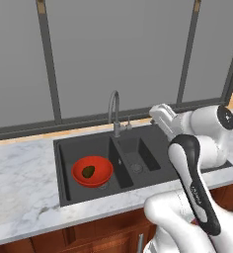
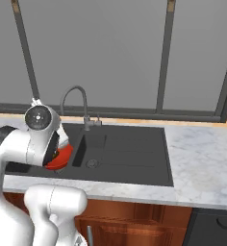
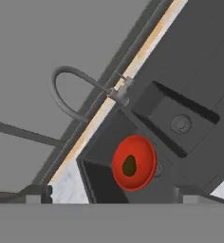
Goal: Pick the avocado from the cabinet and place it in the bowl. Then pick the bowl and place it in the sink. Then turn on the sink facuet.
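The red bowl (image 1: 92,171) sits in the left basin of the dark sink (image 1: 138,143), with the avocado (image 1: 89,171) lying inside it. In the hand view the bowl (image 3: 134,162) and avocado (image 3: 128,165) lie below the hand, and the gooseneck faucet (image 3: 66,95) arches to the upper left. My gripper (image 3: 114,195) is open, its dark fingertips (image 3: 38,193) far apart with nothing between them. It hovers high in front of the sink. My arm hides most of the bowl (image 2: 61,157) in the right base view. The cabinet is in view below the counter.
A white marble counter (image 1: 19,183) surrounds the sink, with wooden drawers (image 2: 134,221) under it. A large window with dark frames (image 1: 52,64) runs behind the faucet (image 2: 77,96). The second basin (image 1: 138,155) lies right of the bowl.
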You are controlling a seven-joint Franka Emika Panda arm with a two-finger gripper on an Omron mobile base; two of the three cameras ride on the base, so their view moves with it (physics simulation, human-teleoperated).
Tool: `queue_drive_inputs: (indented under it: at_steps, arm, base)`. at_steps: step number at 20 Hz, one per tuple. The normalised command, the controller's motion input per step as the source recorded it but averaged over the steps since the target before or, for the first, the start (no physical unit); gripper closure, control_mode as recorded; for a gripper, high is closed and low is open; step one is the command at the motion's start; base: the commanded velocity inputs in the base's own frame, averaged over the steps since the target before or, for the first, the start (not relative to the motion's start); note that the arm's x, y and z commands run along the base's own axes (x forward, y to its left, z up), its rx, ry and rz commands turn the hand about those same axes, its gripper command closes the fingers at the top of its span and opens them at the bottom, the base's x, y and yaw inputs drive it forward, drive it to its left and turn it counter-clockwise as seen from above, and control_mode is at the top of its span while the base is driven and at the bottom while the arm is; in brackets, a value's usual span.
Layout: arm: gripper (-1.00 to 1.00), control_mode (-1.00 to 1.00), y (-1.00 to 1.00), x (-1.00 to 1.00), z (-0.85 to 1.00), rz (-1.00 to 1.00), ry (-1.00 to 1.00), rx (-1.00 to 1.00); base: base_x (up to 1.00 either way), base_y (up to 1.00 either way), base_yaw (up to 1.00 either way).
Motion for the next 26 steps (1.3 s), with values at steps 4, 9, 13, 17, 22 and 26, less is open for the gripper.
queue_drive_inputs:
  at_steps: [4,9,13,17,22,26]
  arm:
    - [-1.0,-1.0,-0.44,0.24,0.0,-0.27,0.27,0.71]
    - [-1.0,-1.0,-0.55,0.46,0.0,-0.11,0.38,0.82]
    - [-1.0,-1.0,-0.21,0.95,-0.31,-0.11,0.39,0.72]
    - [-1.0,-1.0,0.11,0.84,-0.44,-0.09,0.37,0.65]
    - [-1.0,-1.0,0.07,0.85,-0.49,-0.1,0.26,0.48]
    - [-1.0,-1.0,0.0,0.38,-0.12,-0.01,0.14,0.16]
  base:
    - [0.0,0.0,0.0]
    - [0.0,0.0,0.0]
    - [0.0,0.0,0.0]
    - [0.0,0.0,0.0]
    - [0.0,0.0,0.0]
    - [0.0,0.0,0.0]
